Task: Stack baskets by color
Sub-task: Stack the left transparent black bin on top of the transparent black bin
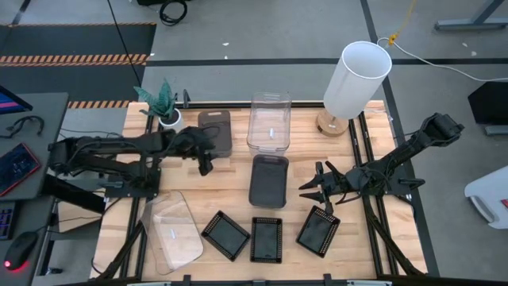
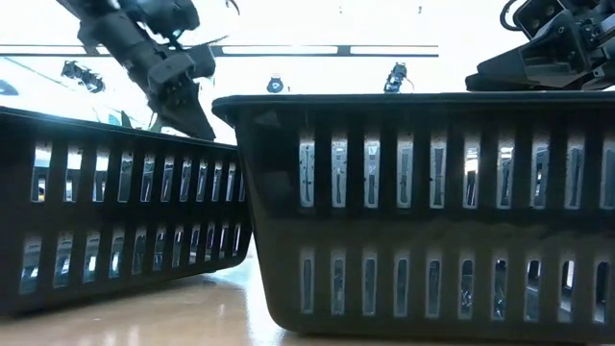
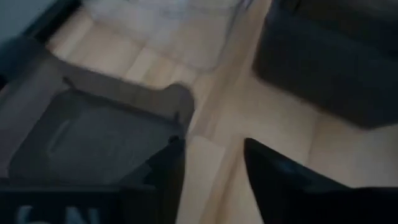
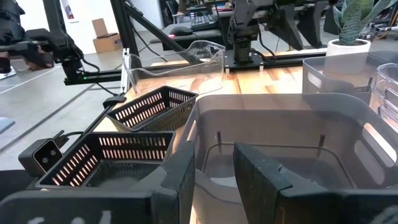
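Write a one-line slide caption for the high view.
Two arms over a wooden table with clear, grey and black mesh baskets; left end effector beside a grey basket.

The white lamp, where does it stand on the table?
In the high view the white lamp stands at the table's far edge, right of the clear basket.

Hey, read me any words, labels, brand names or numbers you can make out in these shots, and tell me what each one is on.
No text can be read in any view.
Pale marks on the housing behind the left gripper: cut off and blurred, unreadable.
Pale marks on the housing behind the right gripper: cut off, unreadable.
Red item on the far wall in the right wrist view: too small to read.
The baskets, lamp and plant pot show no labels.
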